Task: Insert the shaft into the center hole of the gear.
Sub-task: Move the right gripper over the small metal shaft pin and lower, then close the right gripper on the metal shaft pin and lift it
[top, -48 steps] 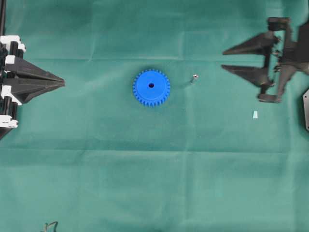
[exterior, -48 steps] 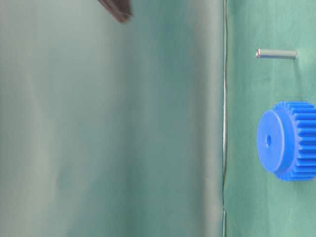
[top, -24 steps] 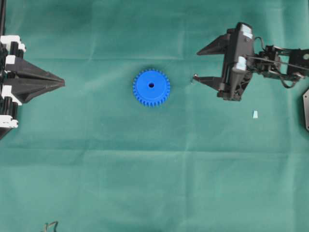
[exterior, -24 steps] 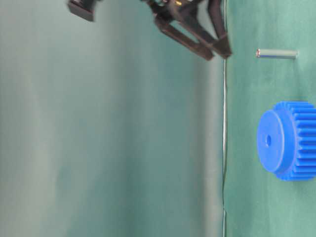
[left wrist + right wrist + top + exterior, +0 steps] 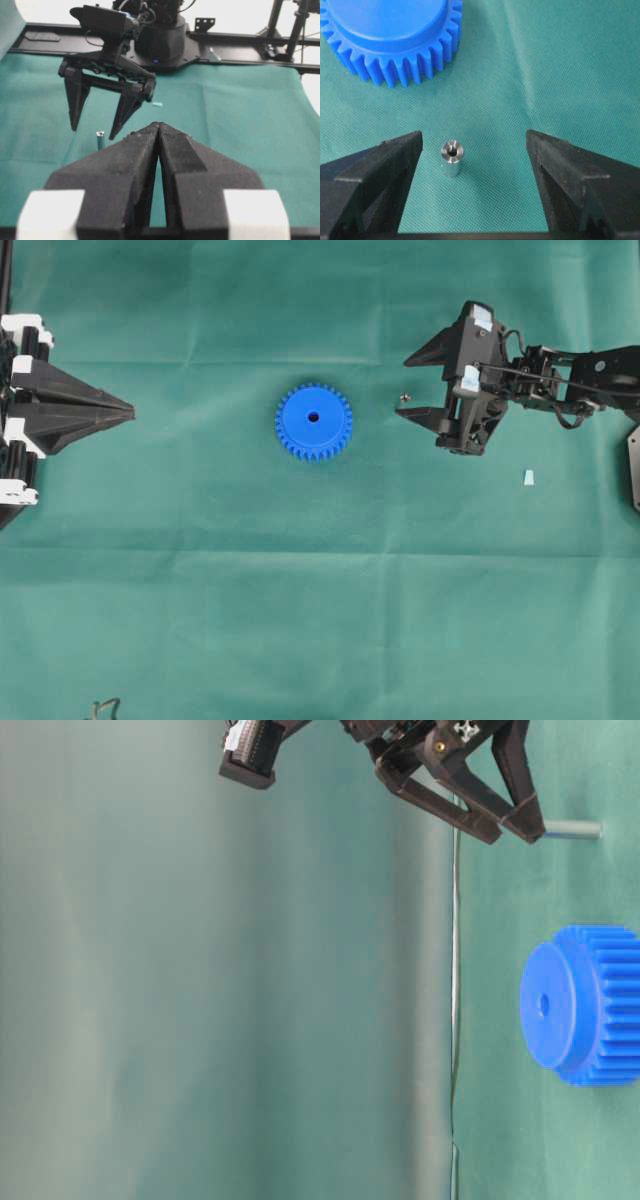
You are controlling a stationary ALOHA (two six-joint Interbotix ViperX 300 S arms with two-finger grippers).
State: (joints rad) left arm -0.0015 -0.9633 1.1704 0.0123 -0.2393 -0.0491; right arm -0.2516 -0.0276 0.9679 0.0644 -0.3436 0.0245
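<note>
The blue gear [image 5: 313,421] lies flat mid-table, its dark center hole [image 5: 313,417] facing up; both also show at table level, gear [image 5: 585,1005] and center hole [image 5: 544,1004]. The tiny silvery shaft [image 5: 404,398] stands upright on the cloth just right of the gear. My right gripper [image 5: 403,387] is open and hangs low around the shaft. In the right wrist view the shaft [image 5: 451,157] stands between the fingers, close to the left one and touching neither, with the gear [image 5: 395,35] beyond. My left gripper [image 5: 130,413] rests shut at the far left, holding nothing.
A small pale blue-white chip [image 5: 528,477] lies on the green cloth [image 5: 320,620] right of the right gripper. A dark plate edge [image 5: 634,465] shows at the right border. The left wrist view shows the black robot base and frame rail [image 5: 165,40] behind the cloth.
The right arm has come in from the far right and dropped down, so its open fingers now stand on either side of the shaft. The gear, the shaft and the left gripper have not moved.
</note>
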